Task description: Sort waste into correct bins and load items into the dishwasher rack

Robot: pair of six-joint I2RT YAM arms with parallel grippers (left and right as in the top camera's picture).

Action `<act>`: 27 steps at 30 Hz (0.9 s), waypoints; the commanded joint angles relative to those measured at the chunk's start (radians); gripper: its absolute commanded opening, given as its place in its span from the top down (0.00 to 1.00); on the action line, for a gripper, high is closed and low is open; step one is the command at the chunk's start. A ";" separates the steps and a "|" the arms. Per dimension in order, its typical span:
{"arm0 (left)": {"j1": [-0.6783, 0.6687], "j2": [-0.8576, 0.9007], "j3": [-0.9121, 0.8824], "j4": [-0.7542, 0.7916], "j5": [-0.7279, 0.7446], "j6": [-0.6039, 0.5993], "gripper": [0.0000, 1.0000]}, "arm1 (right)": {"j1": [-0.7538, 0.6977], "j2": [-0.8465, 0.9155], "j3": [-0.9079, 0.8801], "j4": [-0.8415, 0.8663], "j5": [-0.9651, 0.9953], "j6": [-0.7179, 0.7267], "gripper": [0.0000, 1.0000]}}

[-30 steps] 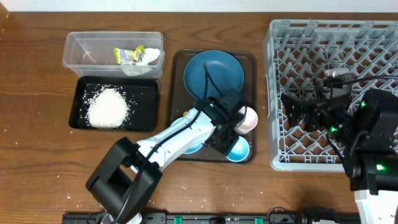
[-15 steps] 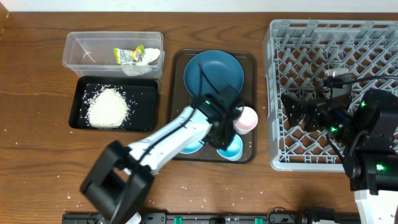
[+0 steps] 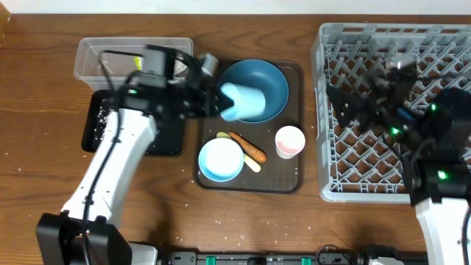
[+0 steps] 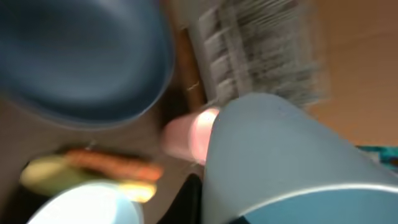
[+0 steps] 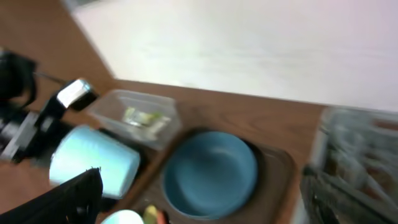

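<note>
The small blue cup [image 3: 244, 103], pale, smooth and slightly tapered, lies tipped on its side in the air over the left edge of the large dark-blue plate [image 3: 268, 81] on the brown serving tray [image 3: 294, 180]. The left gripper [image 3: 215, 98] pinches the cup at its left end. Below it on the tray sit the white bowl [image 3: 221, 160], the orange carrot piece [image 3: 250, 149] against the pale yellow-green vegetable [image 3: 252, 165], and the upright pink cup [image 3: 289, 140], while the blurred right gripper [image 3: 349, 110] hangs over the grey dishwasher rack [image 3: 441, 44], fingers spread apart.

Robot lab bench: wooden table [image 3: 44, 206], dishwasher rack [image 3: 383, 31]
</note>
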 commanded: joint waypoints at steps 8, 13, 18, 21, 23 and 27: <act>0.061 0.001 0.017 0.158 0.450 -0.004 0.94 | 0.163 0.275 0.014 0.591 -0.353 0.329 0.09; 0.061 0.001 0.017 0.167 0.452 -0.004 0.94 | 0.257 0.358 0.014 0.843 -0.353 0.427 0.18; 0.061 0.001 0.017 0.194 0.476 -0.028 0.94 | 0.320 0.409 0.014 0.865 -0.341 0.425 0.18; 0.061 0.001 0.017 0.218 0.504 -0.054 0.94 | 0.346 0.440 0.014 0.897 -0.341 0.423 0.18; 0.061 0.001 0.017 0.217 0.504 -0.054 0.94 | 0.362 0.454 0.014 0.927 -0.342 0.423 0.18; 0.061 0.001 0.017 0.218 0.504 -0.061 0.94 | 0.391 0.462 0.014 0.927 -0.341 0.423 0.19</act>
